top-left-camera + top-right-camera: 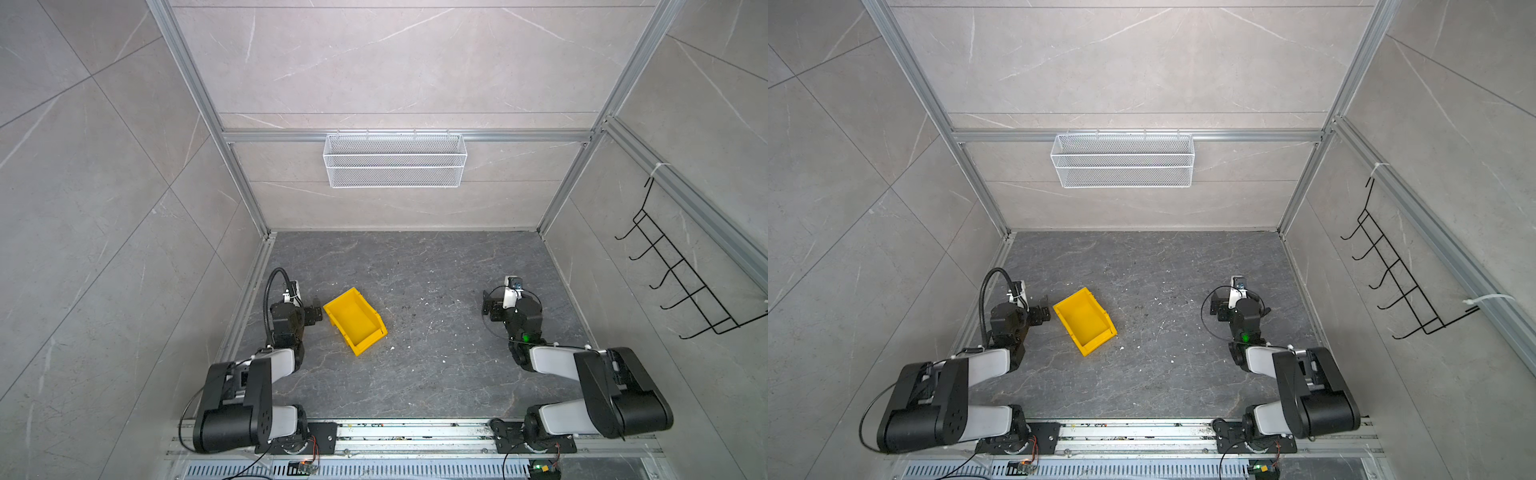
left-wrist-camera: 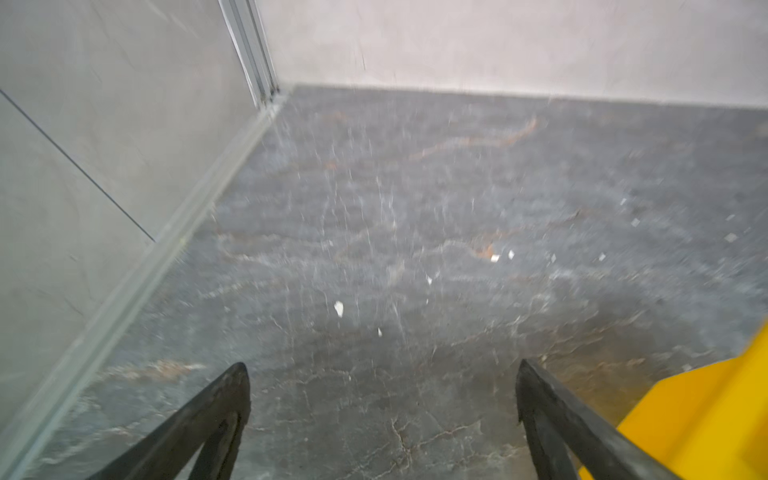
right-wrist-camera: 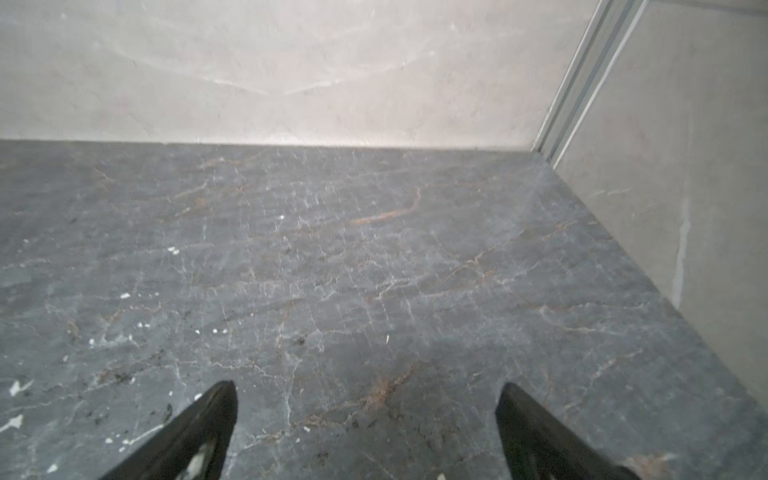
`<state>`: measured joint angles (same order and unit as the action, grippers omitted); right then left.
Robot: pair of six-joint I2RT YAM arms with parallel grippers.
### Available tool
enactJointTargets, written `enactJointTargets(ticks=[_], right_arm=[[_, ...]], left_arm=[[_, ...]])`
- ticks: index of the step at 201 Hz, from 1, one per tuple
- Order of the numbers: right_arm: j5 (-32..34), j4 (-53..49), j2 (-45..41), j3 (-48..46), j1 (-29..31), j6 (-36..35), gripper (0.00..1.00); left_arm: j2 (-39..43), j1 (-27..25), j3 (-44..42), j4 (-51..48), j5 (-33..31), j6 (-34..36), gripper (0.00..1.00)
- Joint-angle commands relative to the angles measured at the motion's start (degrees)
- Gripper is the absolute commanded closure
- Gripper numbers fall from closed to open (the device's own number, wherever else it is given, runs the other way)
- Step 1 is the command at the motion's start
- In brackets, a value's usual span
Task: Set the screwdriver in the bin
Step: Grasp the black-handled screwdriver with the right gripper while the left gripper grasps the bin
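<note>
Nearest the camera, a metal rail (image 1: 415,430) carries both arm bases. Left end effector (image 1: 314,309) hangs low over the dark surface (image 1: 436,270), jaws spread wide and holding nothing. It is just beside the yellow bin (image 1: 354,321), which sits angled, left of the middle. Right end effector (image 1: 487,305) stands well apart on the right, equally wide and unladen. Where the screwdriver is, I cannot tell. White mesh basket (image 1: 395,160) hangs on the back wall.
</note>
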<state>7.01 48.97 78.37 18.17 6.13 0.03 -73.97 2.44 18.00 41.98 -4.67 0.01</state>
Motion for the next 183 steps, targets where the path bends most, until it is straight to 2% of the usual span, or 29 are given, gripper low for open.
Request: enactJointTargets(ticks=[1,19,55,79,105,120,140,152,183], right_arm=[[-0.2,-3.7,-6.5,-1.2,0.0,0.2,0.01],[0.1,-7.6,-11.5,-1.3,0.0,1.8,0.01],[-0.6,-18.6,-21.6,0.1,0.0,5.7,0.01],[2.4,-26.5,-29.1,0.9,-0.1,7.3,0.01],[7.2,-43.4,-35.4,6.1,0.0,11.8,0.01],[8.6,-53.0,-36.2,10.7,-0.1,13.7,0.01],[12.1,-59.1,-35.2,13.3,-0.1,18.3,0.01],[13.5,-61.4,-34.5,13.7,0.0,22.1,0.01],[12.4,-65.3,-31.5,15.5,-0.1,28.2,0.01]], left_arm=[[6.7,-1.9,0.4,-2.9,-3.5,1.8,0.0],[10.7,-5.8,1.3,-4.9,-7.1,4.2,0.0],[14.6,-16.3,5.7,-10.5,-7.1,9.8,0.0],[14.6,-23.3,9.3,-16.4,-4.4,16.4,0.0],[14.1,-28.1,11.7,-19.6,1.8,18.2,0.0],[13.1,-30.3,12.6,-19.5,6.4,16.6,0.0],[10.0,-33.6,13.6,-17.1,13.3,14.4,0.0],[7.4,-36.4,14.2,-15.1,15.1,14.2,0.0],[1.0,-43.6,17.4,-13.2,18.4,14.9,0.0]])
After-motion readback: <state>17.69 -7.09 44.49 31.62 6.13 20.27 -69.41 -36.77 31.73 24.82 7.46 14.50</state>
